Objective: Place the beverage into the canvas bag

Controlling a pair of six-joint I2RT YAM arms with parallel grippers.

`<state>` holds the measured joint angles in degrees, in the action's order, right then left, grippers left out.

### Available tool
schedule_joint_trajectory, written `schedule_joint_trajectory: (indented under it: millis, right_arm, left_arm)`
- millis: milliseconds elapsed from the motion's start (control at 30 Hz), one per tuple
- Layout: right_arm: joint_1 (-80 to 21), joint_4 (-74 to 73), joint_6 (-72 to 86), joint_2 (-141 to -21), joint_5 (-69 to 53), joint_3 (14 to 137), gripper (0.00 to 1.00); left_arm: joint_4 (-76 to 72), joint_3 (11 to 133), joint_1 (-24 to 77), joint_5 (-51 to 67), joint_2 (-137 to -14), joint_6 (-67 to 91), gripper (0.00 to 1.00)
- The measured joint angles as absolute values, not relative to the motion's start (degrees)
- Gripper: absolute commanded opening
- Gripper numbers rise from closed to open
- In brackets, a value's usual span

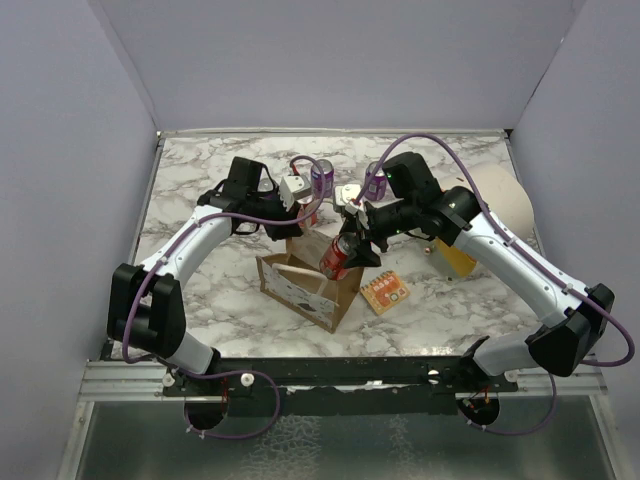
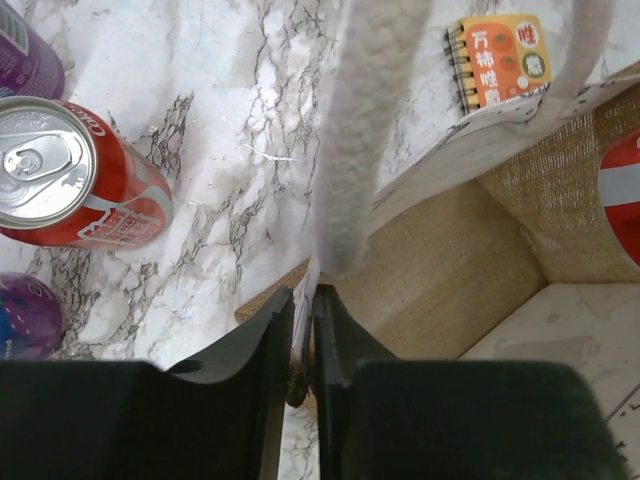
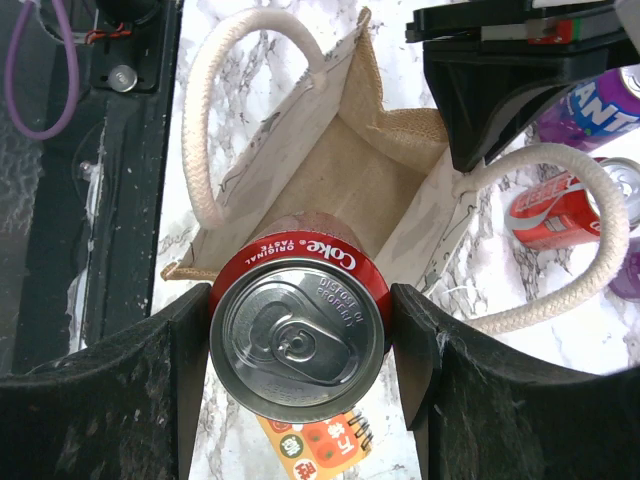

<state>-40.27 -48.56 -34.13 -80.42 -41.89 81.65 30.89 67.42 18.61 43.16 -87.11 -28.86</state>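
Currently right fingers clamp the Coke can above the open canvas bag; left fingers pinch its rim.

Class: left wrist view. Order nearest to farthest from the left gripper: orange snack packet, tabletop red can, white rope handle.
1. White rope handle, just ahead of the left gripper.
2. Tabletop red can, left of frame.
3. Orange snack packet, far upper right.

White-shelled arms with black joints and thin purple cables.
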Motion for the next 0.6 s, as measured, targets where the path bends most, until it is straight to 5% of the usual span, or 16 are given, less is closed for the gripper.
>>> schedule_joint_trajectory:
  millis: [133, 467, 600]
  right_arm:
    - [-40.27, -48.53, -34.15, -79.66, -40.29, 81.71, 0.12]
    - [-40.27, -47.86, -34.26, -81.01, -36.16, 86.15, 0.12]
    - [-40.23, -47.16, -34.59, -83.22, -36.25, 87.39, 0.12]
  left_arm:
    - [25.85, 63.66, 18.61, 41.67, -84.40, -22.39, 0.00]
    - [19.55, 57.19, 18.61, 32.75, -76.82, -8.10, 0.00]
    - [19.20, 56.12, 18.63, 31.88, -75.29, -6.11, 0.30]
